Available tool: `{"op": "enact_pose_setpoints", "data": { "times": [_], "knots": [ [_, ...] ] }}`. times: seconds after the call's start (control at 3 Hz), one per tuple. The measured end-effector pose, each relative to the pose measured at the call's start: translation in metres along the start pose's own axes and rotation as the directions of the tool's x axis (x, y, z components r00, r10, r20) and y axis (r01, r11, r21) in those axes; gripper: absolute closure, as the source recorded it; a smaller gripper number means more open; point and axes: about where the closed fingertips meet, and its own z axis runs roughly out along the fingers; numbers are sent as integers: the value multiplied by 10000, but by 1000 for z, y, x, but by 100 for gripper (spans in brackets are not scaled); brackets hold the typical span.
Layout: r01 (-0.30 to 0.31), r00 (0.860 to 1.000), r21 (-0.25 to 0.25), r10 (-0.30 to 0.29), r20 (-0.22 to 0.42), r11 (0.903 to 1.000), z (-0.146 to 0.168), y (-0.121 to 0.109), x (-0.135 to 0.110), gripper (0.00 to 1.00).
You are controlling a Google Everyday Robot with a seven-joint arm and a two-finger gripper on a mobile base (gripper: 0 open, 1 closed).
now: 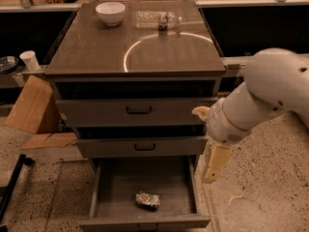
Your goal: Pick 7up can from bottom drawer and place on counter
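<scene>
While jaws hang beside bottom drawer (113, 185) – state unclear – 7up can (147, 200) crumpled, silvery.

Workshop-like lab: speckled floor (270, 187), cardboard scraps (31, 105); gripper (211, 177) hangs beside the bottom drawer (120, 182).

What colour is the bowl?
The bowl is white, camera view; the gripper hangs beside the bottom drawer.
</scene>
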Motion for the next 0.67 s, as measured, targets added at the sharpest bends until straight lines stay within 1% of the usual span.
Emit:
{"op": "enact_pose_setpoints", "data": {
  "times": [0.33,0.67],
  "knots": [
    [-75,9990,-206,84,435,9998,50,7,7,0],
    [-73,9990,-206,82,435,9998,50,7,7,0]
  ]
}}
